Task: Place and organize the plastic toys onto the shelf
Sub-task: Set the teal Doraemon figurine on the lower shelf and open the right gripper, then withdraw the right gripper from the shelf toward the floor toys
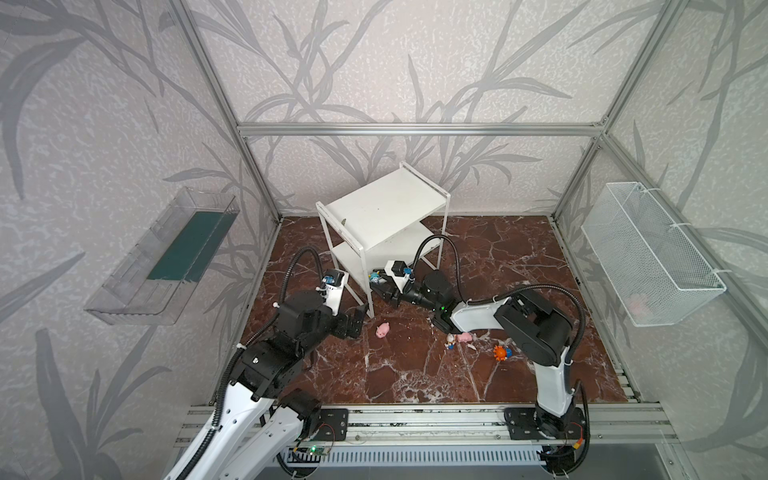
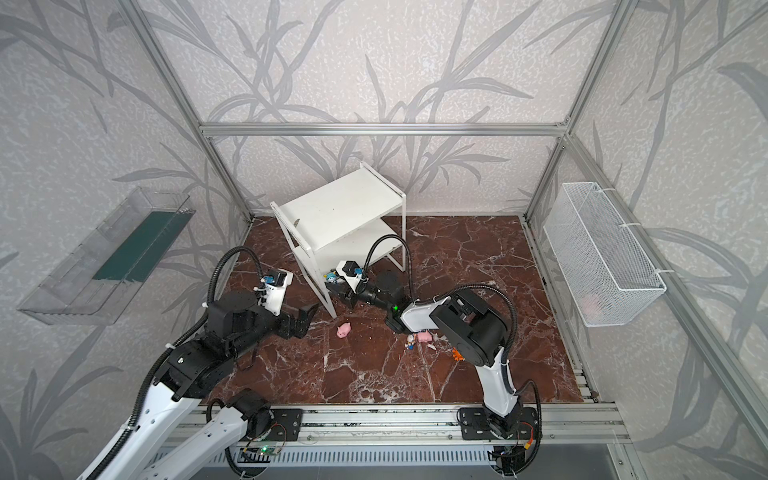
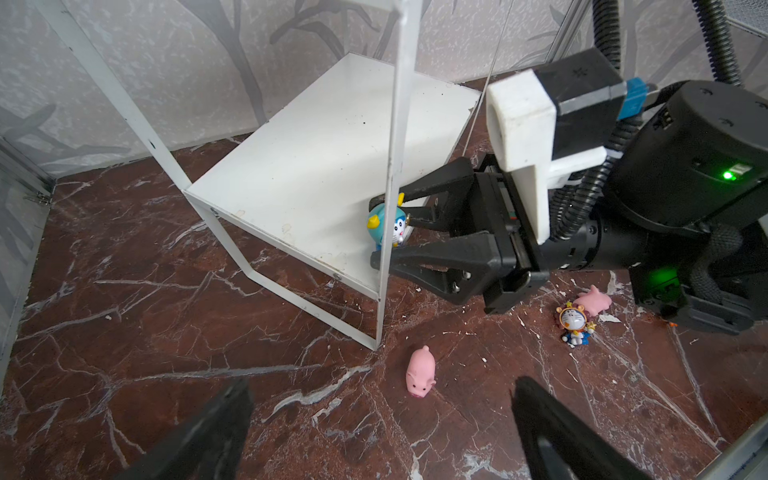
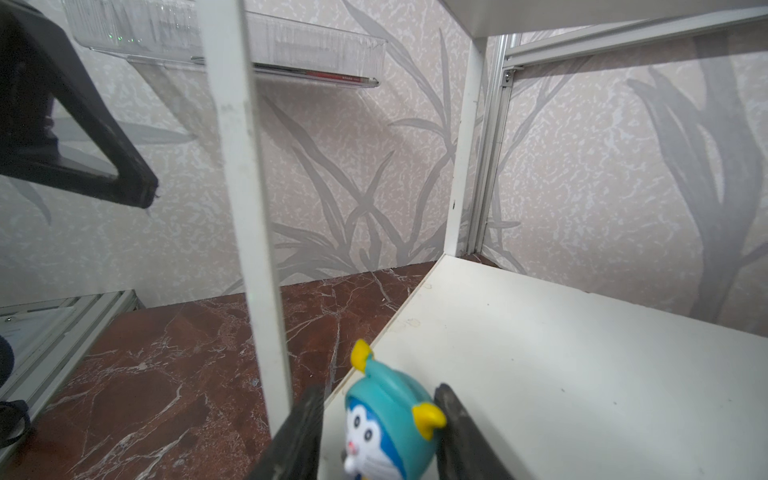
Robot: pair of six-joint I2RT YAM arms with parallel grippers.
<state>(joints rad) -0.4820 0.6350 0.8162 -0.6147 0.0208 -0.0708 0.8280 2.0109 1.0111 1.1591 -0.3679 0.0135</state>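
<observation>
Closest to the right wrist lens, a blue figurine [image 4: 388, 419] with yellow horns stands upright on the front corner of the shelf's lower board [image 3: 316, 166], just behind a white front leg [image 3: 395, 166]. The right gripper [image 3: 376, 233] straddles it with jaws partly apart. In the right wrist view bare board shows between one finger [image 4: 305, 419] and the toy, while the other finger sits right at its yellow horn, so the toy is not clamped.

It is the one toy seen on the shelf [image 1: 386, 208].

On the marble floor [image 1: 415, 374] just in front of that leg lies a pink pig [image 1: 382, 330]. The left gripper [image 1: 356, 320] hangs nearby, spread wide and holding nothing.

Further right, a second pig [image 3: 592, 300] lies partly under the right arm, touching or almost touching a ringed figurine [image 3: 573, 322]. An orange figurine [image 1: 502, 352] lies beyond them.

On the right wall, the wire basket [image 1: 652, 253] holds a pink thing [image 1: 638, 303], too blurred through the mesh to name. On the left wall, the clear bin [image 1: 124, 291] shows a dark green panel [image 1: 187, 245] along its bottom.
</observation>
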